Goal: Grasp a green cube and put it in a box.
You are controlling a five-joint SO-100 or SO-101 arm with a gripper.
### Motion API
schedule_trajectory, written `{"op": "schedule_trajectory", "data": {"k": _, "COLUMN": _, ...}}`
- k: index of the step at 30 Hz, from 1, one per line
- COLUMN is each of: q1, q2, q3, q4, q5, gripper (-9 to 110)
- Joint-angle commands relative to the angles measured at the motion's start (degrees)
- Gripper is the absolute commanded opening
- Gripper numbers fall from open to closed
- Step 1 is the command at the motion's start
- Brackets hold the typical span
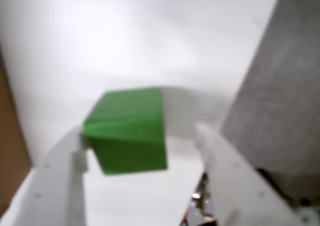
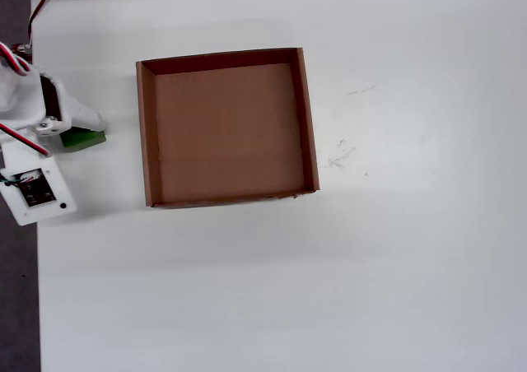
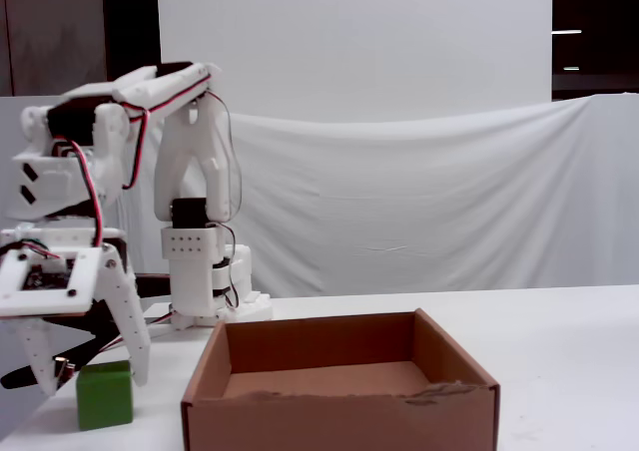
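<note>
Straddling green cube [image 1: 129, 131], gripper [image 1: 142, 143] apparently open; overhead hides gap.

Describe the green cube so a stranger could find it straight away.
Find the shallow brown cardboard box on the white table. In the overhead view, the small bright-green cube sits just outside its left wall, between the white claw's open fingers. Nothing else here is green.

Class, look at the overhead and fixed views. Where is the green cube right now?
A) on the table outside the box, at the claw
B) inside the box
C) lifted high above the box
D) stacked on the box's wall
A: the cube sits on the table beside the box, between the claw's fingers; the box is empty.
</note>
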Motion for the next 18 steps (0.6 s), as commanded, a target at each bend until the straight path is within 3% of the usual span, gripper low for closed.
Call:
{"op": "schedule_trajectory", "data": {"k": 1, "q1": -0.97, "q2": 0.35, "q3": -1.76, "q4": -0.97, "q5": -1.23, "gripper": 29}}
{"op": "schedule_trajectory", "data": {"k": 18, "q1": -2.99, "q2": 1.05, "q3": 2.55, "q4": -4.04, "q5": -1.23, "gripper": 27}}
